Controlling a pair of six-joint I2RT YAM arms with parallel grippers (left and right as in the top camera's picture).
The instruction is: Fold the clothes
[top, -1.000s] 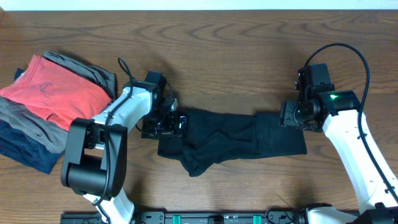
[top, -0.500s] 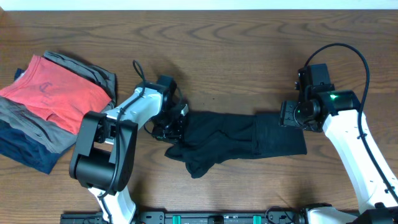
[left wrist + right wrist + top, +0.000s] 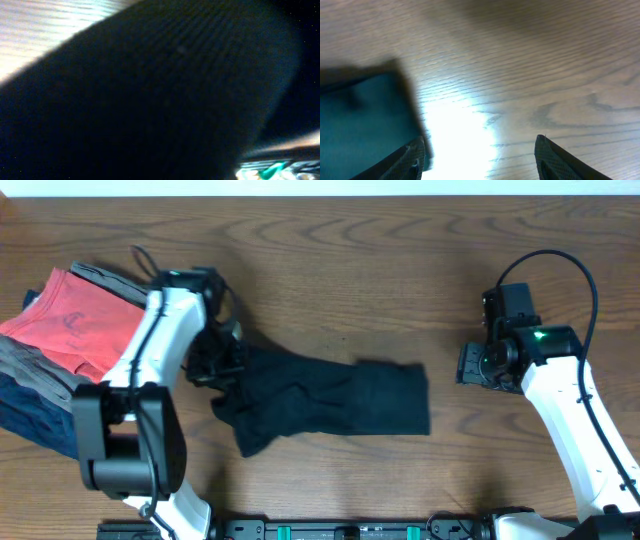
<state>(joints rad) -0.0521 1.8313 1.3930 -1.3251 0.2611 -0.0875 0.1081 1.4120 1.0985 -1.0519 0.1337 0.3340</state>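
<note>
The black shirt (image 3: 330, 400) lies bunched into a rough band across the middle of the table, its left end crumpled. My left gripper (image 3: 218, 366) is shut on that left end, close to the folded pile. In the left wrist view dark fabric (image 3: 150, 100) fills nearly the whole picture and hides the fingers. My right gripper (image 3: 468, 366) stands open over bare wood, a short way right of the shirt's right edge. In the right wrist view the right gripper (image 3: 480, 156) holds nothing, and the shirt's edge (image 3: 365, 120) shows at the left.
A pile of folded garments sits at the left table edge: coral-red (image 3: 85, 320) on top, grey (image 3: 150, 295) behind it, navy (image 3: 40, 420) below. A black cable (image 3: 560, 265) loops above the right arm. Bare wood (image 3: 360, 280) stretches behind the shirt.
The left gripper closed on the shirt's left end and dragged it left, toward the pile. The shirt's right edge slid away from the right gripper, which stayed put.
</note>
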